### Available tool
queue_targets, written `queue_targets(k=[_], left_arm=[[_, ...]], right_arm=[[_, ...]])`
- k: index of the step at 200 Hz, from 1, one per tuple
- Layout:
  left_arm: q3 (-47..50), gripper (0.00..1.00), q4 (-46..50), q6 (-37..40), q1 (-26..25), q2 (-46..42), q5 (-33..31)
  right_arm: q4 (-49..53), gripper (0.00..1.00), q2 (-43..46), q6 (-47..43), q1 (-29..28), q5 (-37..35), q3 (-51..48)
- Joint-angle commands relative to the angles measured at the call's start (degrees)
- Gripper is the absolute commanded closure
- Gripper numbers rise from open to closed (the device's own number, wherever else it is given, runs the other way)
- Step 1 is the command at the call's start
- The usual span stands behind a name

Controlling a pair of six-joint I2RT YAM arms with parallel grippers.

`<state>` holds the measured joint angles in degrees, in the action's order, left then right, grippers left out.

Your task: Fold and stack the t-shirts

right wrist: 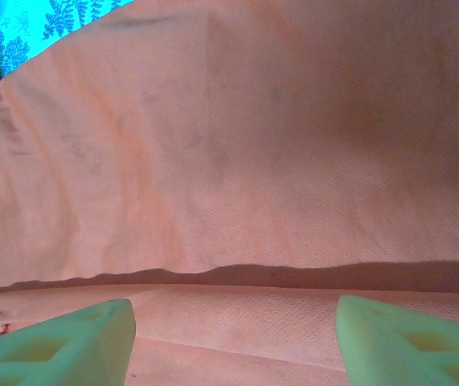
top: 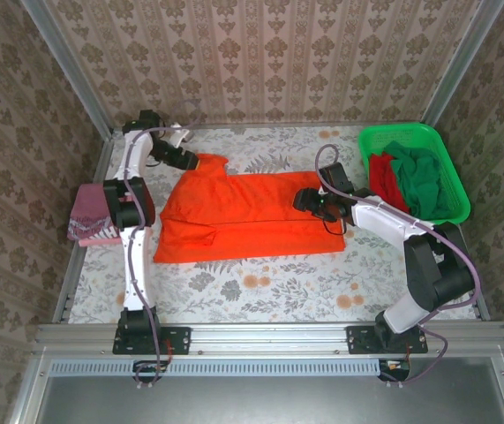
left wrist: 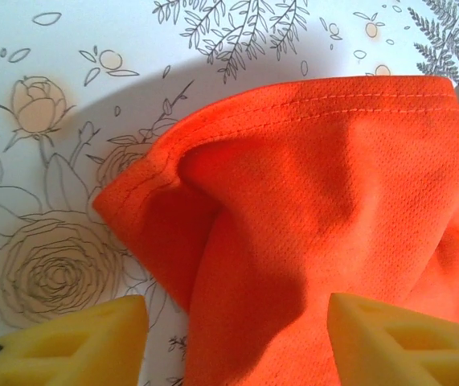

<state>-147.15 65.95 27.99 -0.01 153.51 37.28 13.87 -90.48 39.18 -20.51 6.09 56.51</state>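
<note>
A bright orange t-shirt (top: 243, 216) lies spread flat in the middle of the table, its lower edge folded up. My left gripper (top: 188, 162) hangs over the shirt's far left sleeve. In the left wrist view the hemmed sleeve (left wrist: 309, 201) bunches between the yellow fingers (left wrist: 92, 338), and that gripper (left wrist: 237, 322) is open. My right gripper (top: 307, 201) sits at the shirt's right end. It is open (right wrist: 235, 322) over a fold line in the orange cloth (right wrist: 229, 161). A folded pink-maroon t-shirt (top: 91, 216) rests at the table's left edge. A red t-shirt (top: 380, 172) and a dark green one (top: 424, 181) lie crumpled in the basket.
The bright green mesh basket (top: 393, 132) stands at the far right corner. Metal rails and patterned walls close in the table on the left, back and right. Flower-printed tabletop (top: 260, 287) shows in front of the orange shirt.
</note>
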Motion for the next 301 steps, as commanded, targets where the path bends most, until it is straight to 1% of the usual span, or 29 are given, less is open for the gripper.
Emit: queue_targets(k=[1,19,32,36,44,76,86,110,116,150,183,197,229,245,276,301], left_arm=[[-1.82,0.41,2.78,-0.80,0.01,1.79,0.13],[-1.43,0.44,3.68,-0.72,-0.13,2.20,-0.10],[-1.12,0.51,3.22,-1.50,0.00,2.15,-0.17],[-1.12,0.52,3.13,-1.61,-0.07,2.14,-1.84],[-1.12,0.56,2.74,-1.94,0.08,2.11,-2.41],[-1.12,0.71,1.33,-3.10,0.89,1.46,-2.22],[-1.12,0.77,1.16,-3.16,1.13,1.50,-2.08],[-0.94,0.96,1.69,-2.38,1.14,1.53,-0.89],[-0.71,1.00,1.57,-2.21,1.04,1.44,1.29],[3.37,1.00,-1.85,-2.26,0.63,-1.35,2.94],[10.18,1.00,-8.24,-1.61,0.26,-6.44,6.31],[11.75,1.00,-9.36,-0.95,0.15,-7.86,6.85],[11.97,1.00,-9.22,-0.40,0.28,-8.61,7.48],[12.15,1.00,-9.29,-0.45,0.43,-8.96,7.62],[12.59,1.00,-9.64,-0.66,0.50,-9.16,7.92],[12.76,1.00,-9.49,-0.66,0.52,-9.12,8.28]], right_arm=[[0.81,0.32,-0.37,0.63,-0.14,-0.43,-0.69],[0.99,0.32,0.05,0.81,-0.22,-1.07,-1.07],[0.90,0.32,0.04,0.81,-0.14,-1.04,-1.16],[0.85,0.32,0.00,0.85,-0.15,-0.99,-1.14],[0.90,0.32,-0.16,0.90,-0.22,-0.82,-1.07],[0.56,0.32,0.04,1.21,-0.18,-0.73,-1.30],[0.30,0.32,0.17,1.42,-0.16,-0.79,-1.53],[0.19,0.32,0.31,1.49,-0.18,-0.79,-1.25],[0.21,0.32,0.39,1.46,-0.23,-0.94,-1.04],[1.40,0.33,-1.00,0.46,0.87,-5.03,2.60],[7.46,0.35,-7.79,1.36,4.78,-12.44,11.86],[9.28,0.38,-12.06,1.35,6.65,-13.54,16.84],[13.30,0.50,-21.82,0.71,9.11,-17.41,28.06],[14.51,0.52,-26.45,0.03,10.18,-18.10,32.80],[19.43,0.52,-34.70,-0.89,11.59,-17.57,42.95],[21.56,0.53,-39.52,-1.29,12.05,-17.22,48.26]])
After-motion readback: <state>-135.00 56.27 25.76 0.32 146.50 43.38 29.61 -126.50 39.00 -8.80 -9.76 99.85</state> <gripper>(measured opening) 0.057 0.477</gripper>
